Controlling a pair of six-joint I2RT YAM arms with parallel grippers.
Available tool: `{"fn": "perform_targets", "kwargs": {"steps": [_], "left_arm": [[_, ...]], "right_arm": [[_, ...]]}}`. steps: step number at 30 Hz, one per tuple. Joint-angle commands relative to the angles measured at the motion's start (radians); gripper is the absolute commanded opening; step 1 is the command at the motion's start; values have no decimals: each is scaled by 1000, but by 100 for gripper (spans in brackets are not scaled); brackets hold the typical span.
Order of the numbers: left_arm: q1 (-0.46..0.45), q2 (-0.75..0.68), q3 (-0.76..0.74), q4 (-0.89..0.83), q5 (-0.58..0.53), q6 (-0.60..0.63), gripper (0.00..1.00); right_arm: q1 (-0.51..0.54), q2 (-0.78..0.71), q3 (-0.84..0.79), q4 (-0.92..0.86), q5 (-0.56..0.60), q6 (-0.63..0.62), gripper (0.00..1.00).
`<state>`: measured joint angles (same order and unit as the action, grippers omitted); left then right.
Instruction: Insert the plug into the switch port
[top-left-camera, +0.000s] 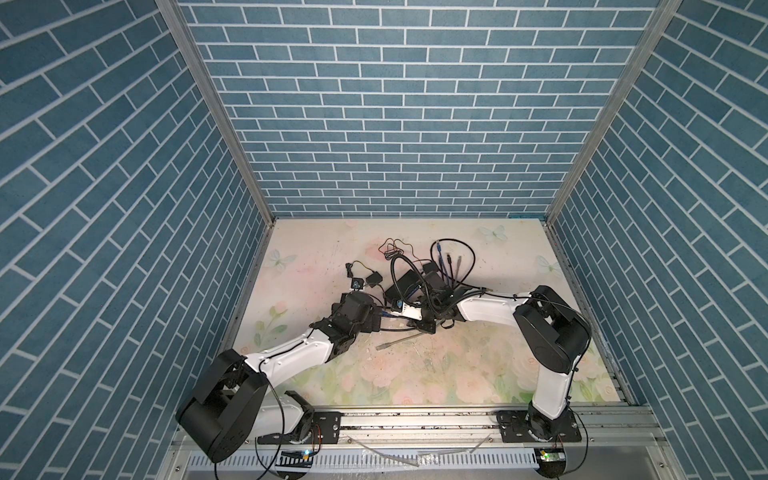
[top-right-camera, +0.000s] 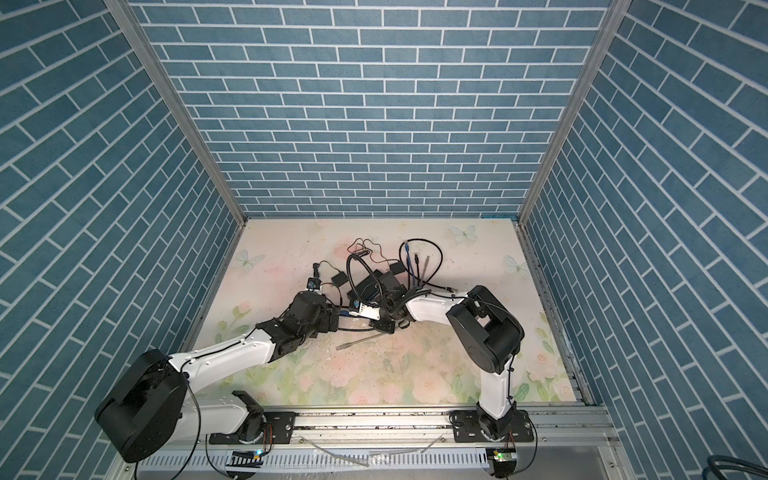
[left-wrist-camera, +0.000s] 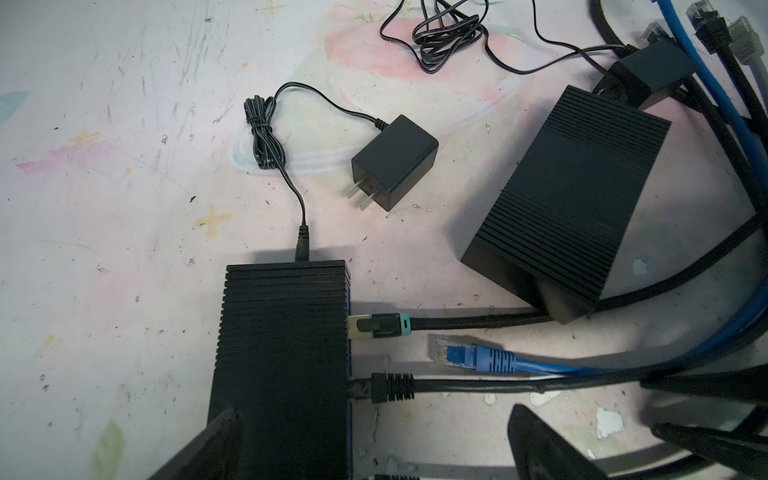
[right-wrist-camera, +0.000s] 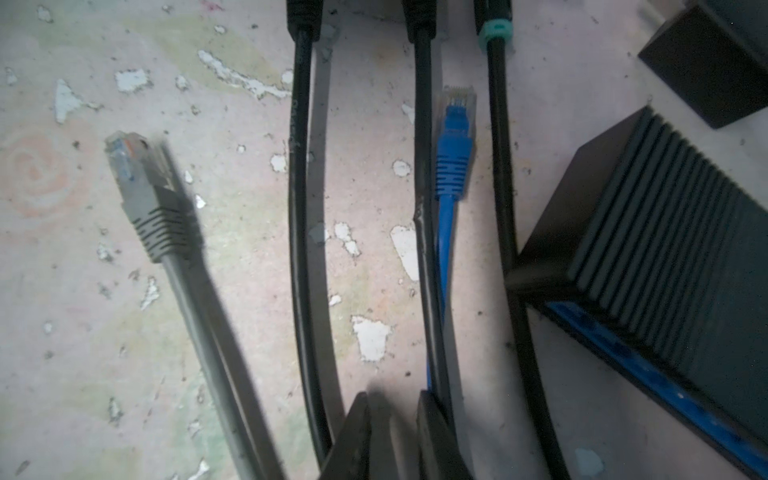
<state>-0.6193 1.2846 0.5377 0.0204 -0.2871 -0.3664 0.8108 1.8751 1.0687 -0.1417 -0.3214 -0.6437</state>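
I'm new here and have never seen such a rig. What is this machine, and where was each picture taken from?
These are two robot arms, the left arm and the right arm, working over a flowery table. Both top views look down on everything; the two close-ups come from cameras on the wrists. On the table lie a switch, a second switch, a power adapter and network cables. The left end effector stands open astride the switch. The right end effector is nearly closed where the blue cable runs in; a grip I cannot confirm. The blue plug points at the switch, not yet in.
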Motion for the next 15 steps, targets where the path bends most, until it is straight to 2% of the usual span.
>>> {"fn": "perform_targets", "kwargs": {"steps": [1, 9, 15], "left_arm": [[9, 1, -17, 0, 1, 2, 100], [10, 21, -26, 22, 23, 4, 100], [12, 58, -25, 26, 30, 6, 100]], "right_arm": [[4, -42, -25, 17, -7, -78, 23], [3, -106, -74, 102, 4, -123, 30], [-3, -80, -58, 31, 32, -201, 34]]}}
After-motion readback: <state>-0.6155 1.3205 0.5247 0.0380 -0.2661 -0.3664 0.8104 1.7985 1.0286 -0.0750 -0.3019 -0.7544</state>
